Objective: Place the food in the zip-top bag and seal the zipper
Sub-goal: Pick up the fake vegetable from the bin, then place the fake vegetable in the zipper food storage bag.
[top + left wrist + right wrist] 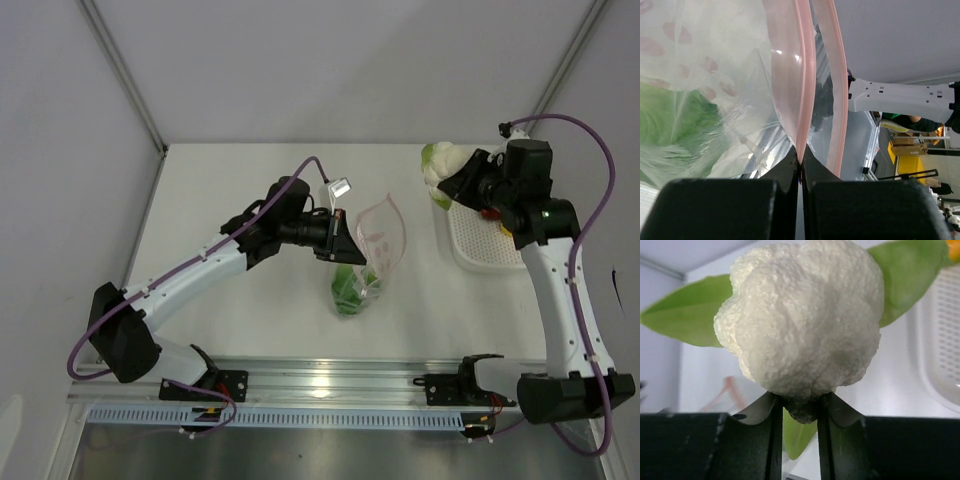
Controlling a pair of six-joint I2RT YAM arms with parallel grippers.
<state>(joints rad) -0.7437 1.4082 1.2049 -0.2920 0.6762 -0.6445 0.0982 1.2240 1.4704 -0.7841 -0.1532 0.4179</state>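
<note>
Left gripper (pixel 342 238): fingers pressed together, pinching one pink lip of the zipper (pixel 804 80) at its lower end. In the left wrist view the strip rises straight out from between the fingertips. The zipper's second lip stands apart, to the right of the pinched one in that view, so the mouth of the zip-top bag (pixel 382 240) is open. The bag is held up with its mouth upward. A green produce piece (pixel 348 293) sits inside the bag at the lower, closed end and shows through the dotted film.

Right gripper (pixel 800 412): fingers (pixel 774 440) closed on the base of the plastic cauliflower (pixel 800 315). Its bumpy white head stands beyond the fingertips, and green leaves spread to either side. The cauliflower is well apart from the bag, to the bag's right and farther from the arm bases, at the far-left corner of the white mesh basket (pixel 480 250). The basket lies to the right of the bag, not touching it. The cauliflower is held up clear of the basket rim.
</note>
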